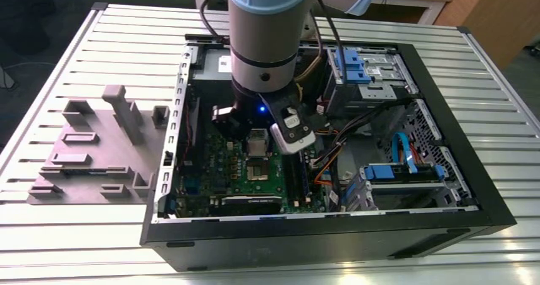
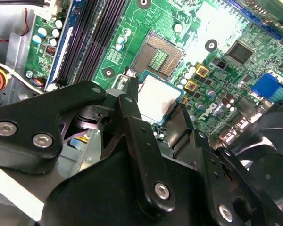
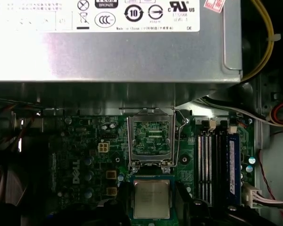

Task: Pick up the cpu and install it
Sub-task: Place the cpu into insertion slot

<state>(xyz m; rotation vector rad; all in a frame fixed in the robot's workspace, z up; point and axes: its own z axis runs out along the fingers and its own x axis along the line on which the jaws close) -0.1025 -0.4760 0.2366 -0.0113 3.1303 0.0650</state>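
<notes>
1. The pincer (image 2: 156, 102) clamps the cpu (image 2: 155, 94) by 2 opposite edges, near the centre of the exterior view.
2. In the second wrist view the cpu sits just beside the open socket (image 3: 152, 137), apparently above the motherboard (image 1: 240, 177).
3. Risks: lowering it tilted or off-centre could bend the socket pins, and the thin edge grip could let the chip slip.

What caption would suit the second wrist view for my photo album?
The gripper holds the cpu near the open socket on the green motherboard.
</notes>
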